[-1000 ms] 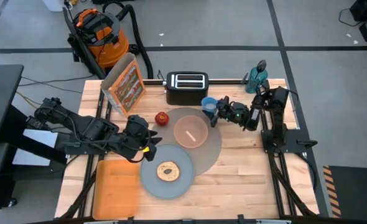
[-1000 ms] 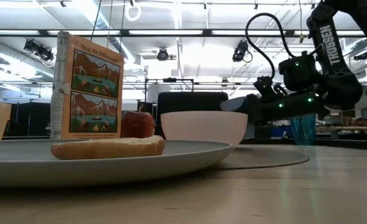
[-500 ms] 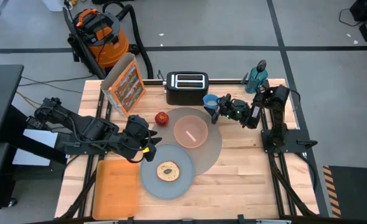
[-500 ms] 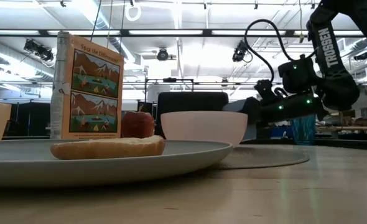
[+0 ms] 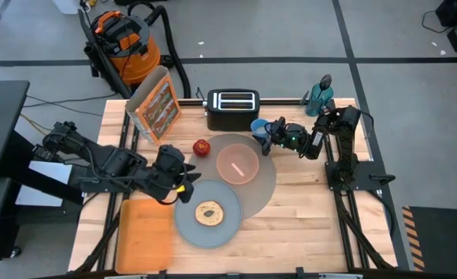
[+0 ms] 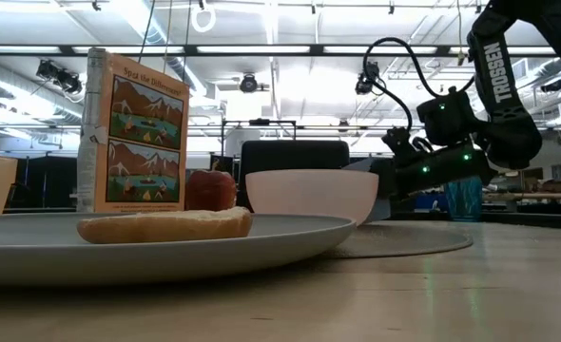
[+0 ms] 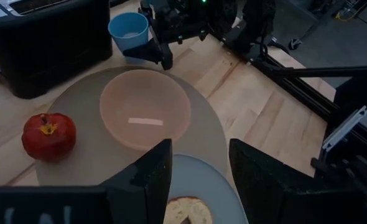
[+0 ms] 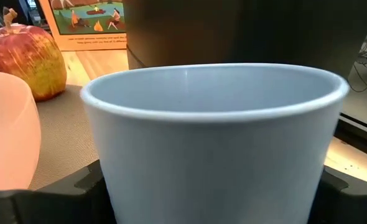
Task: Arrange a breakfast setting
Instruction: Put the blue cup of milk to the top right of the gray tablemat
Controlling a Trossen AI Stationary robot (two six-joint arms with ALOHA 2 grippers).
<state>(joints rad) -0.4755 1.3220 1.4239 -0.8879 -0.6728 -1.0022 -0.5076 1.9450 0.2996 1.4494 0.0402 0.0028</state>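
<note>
Orange tray (image 5: 144, 230) lies at the bench's front left corner. Just right of it the left gripper (image 5: 188, 184) waits with fingers parted, holding nothing, beside the grey plate (image 5: 207, 215) with bread. The red apple (image 5: 201, 146) and pink bowl (image 5: 237, 164) sit on the mat (image 5: 264, 186), already placed. Near the back edge, the right gripper (image 5: 269, 136) is opening around the blue cup (image 5: 260, 128), probably to leave it by the mat's rim.

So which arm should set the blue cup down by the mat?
Right. The right gripper is already opening around the blue cup at the mat's far edge; the left gripper sits open near the plate.
</note>
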